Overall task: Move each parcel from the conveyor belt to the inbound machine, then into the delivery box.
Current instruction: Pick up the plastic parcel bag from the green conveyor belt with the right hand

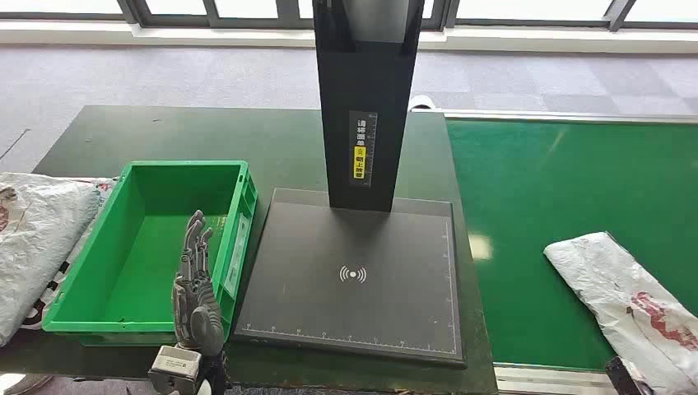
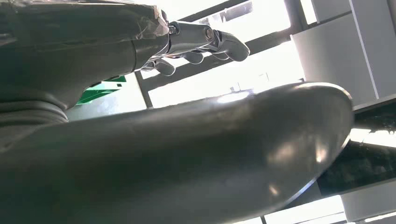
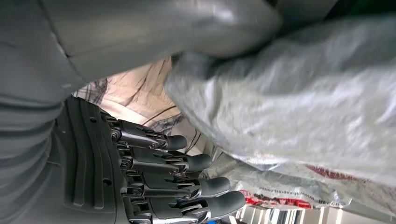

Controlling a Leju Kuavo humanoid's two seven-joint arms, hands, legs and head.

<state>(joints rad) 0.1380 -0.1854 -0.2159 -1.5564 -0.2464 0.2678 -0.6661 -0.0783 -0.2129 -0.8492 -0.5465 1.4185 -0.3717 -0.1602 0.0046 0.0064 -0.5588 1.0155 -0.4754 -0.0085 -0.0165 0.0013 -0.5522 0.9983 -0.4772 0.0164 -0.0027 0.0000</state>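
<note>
Left hand (image 1: 196, 284) up over the near right corner of the green delivery box (image 1: 99, 317), fingers straight and slightly spread, holding nothing, touching nothing. Left wrist view confirms it: fingers (image 2: 229, 45) loose against bright windows, thumb across the foreground.

Right hand (image 3: 154, 182): the right wrist view has the fingers extended and parted, lying close alongside the grey plastic parcel (image 3: 299, 102). Thumb sits over the bag's edge; can't tell if it's actually clamping, so grip state unknown.

Same parcel (image 1: 638, 300) in the head view: seen against the green conveyor belt (image 1: 560, 181) at the near right, long axis diagonal, running from mid-belt towards the near right corner, red print on top.

Inbound machine (image 1: 358, 271) sits between box and belt on the dark bench (image 1: 272, 140), plate bare, black column upright at the back. Another grey bag (image 1: 37, 247) lies left of the box.
</note>
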